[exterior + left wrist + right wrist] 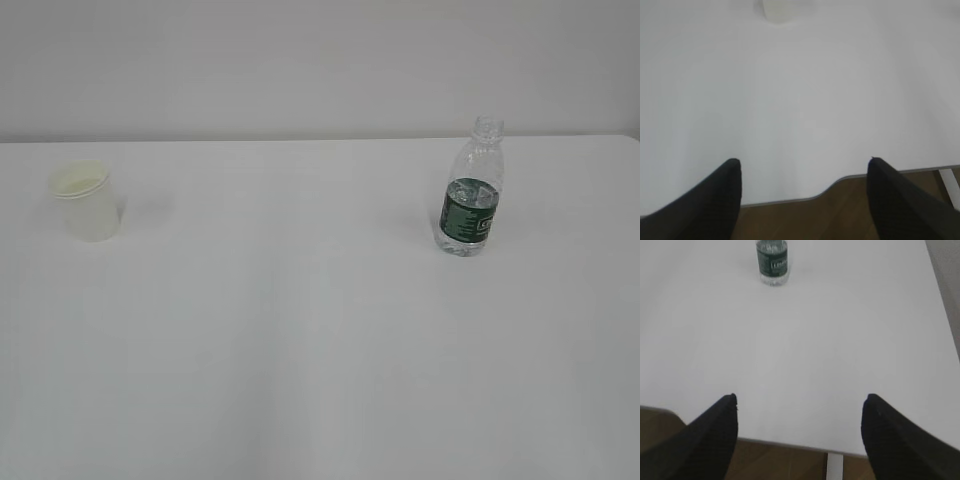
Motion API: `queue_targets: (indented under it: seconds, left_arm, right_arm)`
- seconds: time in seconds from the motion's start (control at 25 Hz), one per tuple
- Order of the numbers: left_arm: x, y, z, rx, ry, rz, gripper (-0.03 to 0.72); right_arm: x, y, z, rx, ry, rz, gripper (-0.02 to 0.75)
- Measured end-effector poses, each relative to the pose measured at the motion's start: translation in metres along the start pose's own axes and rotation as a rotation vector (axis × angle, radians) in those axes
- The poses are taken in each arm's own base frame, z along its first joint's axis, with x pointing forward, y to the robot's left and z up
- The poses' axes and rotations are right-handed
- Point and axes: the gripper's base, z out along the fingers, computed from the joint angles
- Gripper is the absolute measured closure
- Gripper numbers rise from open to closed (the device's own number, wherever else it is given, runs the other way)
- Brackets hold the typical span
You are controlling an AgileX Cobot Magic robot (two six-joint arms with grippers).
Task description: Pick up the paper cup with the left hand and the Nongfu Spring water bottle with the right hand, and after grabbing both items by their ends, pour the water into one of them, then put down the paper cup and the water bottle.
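White tabletop [320,350] fills the exterior view, with the paper cup [87,201] standing upright far to the left and the Nongfu Spring water bottle [470,190] upright well apart on the right, capless, the water [470,195] reaching to about the top of its dark green label [467,218]. Neither arm shows here. The white print on that band is too small to read.

From the left wrist, the left hand [802,192] hangs over the near table edge [790,200] with its two black fingers [710,205] spread wide and nothing between them. Only the cup's white base shows, at the top of the frame, well ahead.

From the right wrist, the right hand [800,432] is likewise spread wide and empty above the near edge. The bottle stands far ahead, upper left of centre, cut off above the label. White lettering shows on the green band but blurs past reading.

Likely risks: the cup is light and tapered, so a finger arriving off-centre could knock it over or crush its wall. The bottle is open-necked and thin-walled, so a hard squeeze or a tilt during lifting could spill water before it is over the cup
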Motion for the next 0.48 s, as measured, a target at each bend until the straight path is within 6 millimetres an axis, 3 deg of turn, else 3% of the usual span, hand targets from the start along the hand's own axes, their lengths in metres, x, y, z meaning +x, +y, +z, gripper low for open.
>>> queue_targets:
  seconds: [0.24,0.48]
  left_arm:
    - [0.003,0.001,0.000,-0.005,0.025,0.001,0.136]
    - [-0.001,0.001,0.000,-0.005,-0.014,0.003,0.144]
  right_arm:
    - [0.009,0.001,0.006,-0.001,0.071,0.000,0.163]
    - [0.006,0.001,0.014,0.011,0.010,-0.007,0.163]
